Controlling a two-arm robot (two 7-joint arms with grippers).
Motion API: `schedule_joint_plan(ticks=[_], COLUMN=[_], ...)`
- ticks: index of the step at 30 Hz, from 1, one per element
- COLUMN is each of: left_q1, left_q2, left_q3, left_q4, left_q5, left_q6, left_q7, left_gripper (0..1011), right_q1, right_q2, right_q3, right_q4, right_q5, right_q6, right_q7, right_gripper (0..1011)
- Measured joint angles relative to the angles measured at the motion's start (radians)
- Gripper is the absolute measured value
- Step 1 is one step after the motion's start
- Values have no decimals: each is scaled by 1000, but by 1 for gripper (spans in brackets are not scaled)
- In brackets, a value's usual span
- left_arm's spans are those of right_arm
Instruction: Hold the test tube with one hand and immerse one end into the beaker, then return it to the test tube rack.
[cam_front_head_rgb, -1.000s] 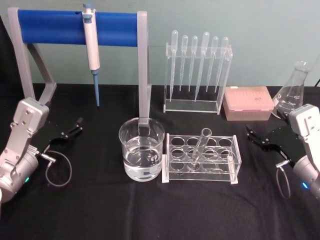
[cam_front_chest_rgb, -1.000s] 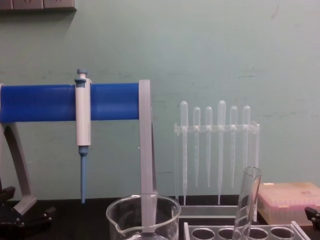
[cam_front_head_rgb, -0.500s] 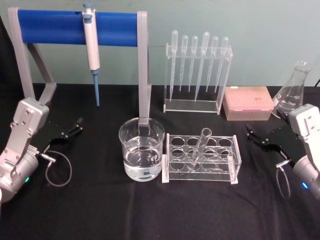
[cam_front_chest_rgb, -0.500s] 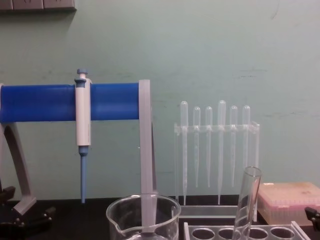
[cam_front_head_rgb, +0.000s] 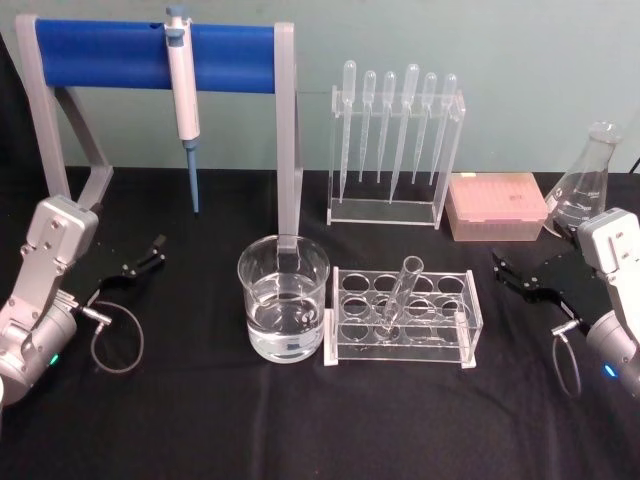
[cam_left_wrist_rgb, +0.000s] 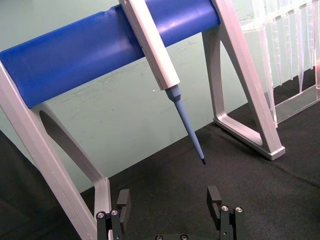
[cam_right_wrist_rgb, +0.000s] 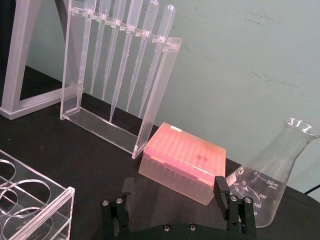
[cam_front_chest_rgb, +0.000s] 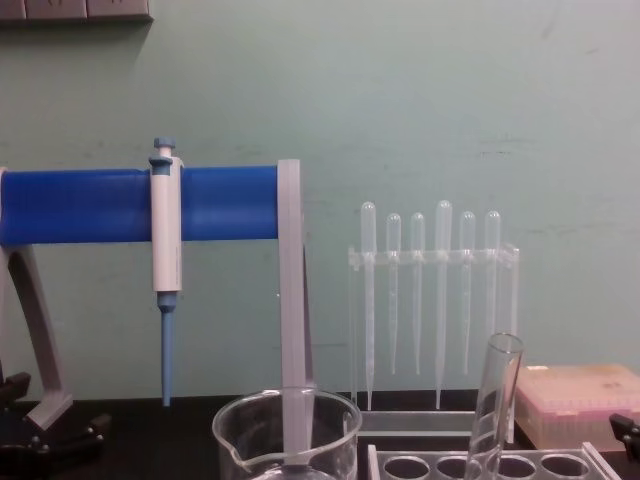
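The test tube (cam_front_head_rgb: 399, 293) leans in a hole of the clear rack (cam_front_head_rgb: 462, 322) at the table's middle; its upper part rises in the chest view (cam_front_chest_rgb: 496, 400). Left of the rack and close against it stands the beaker (cam_front_head_rgb: 283, 312), partly filled with clear liquid, its rim low in the chest view (cam_front_chest_rgb: 287, 408). My left gripper (cam_front_head_rgb: 141, 262) rests open at the left side of the table, far from both, with nothing between its fingers (cam_left_wrist_rgb: 169, 200). At the right side my right gripper (cam_front_head_rgb: 518, 276) is open too and holds nothing (cam_right_wrist_rgb: 172, 196).
A white-and-blue pipettor (cam_front_head_rgb: 183, 95) hangs on the blue-barred stand (cam_front_head_rgb: 110, 45) at the back left. Behind the rack a clear holder (cam_front_head_rgb: 395, 150) carries several pipettes. A pink tip box (cam_front_head_rgb: 496, 206) and a conical flask (cam_front_head_rgb: 585, 182) sit at the back right.
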Motion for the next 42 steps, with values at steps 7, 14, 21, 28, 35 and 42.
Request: schedule_joint_plan(ticks=[7,14,21,28,35,42], left_q1=[0,0,0,0,0,0], left_q2=[0,0,0,0,0,0], left_q3=[0,0,0,0,0,0], left_q4=[0,0,0,0,0,0], left_q5=[0,0,0,0,0,0], left_q6=[0,0,0,0,0,0], left_q7=[0,0,0,0,0,0], left_gripper=[1000,1000,1000,1000,1000,1000], right_q1=[0,0,-19,-61,-108,-148], right_q2=[0,-2,13,48,106,164], right_q3=[0,13,59,97,118,128], right_q4=[0,-6,-70,-152,-210,-242], right_q5=[0,2,40,94,156,210], right_q6=[0,-10,-22,-3,-2,-51], right_q7=[0,10,60,135,270,437], right_gripper=[1002,1002,1002,1002,1002,1002])
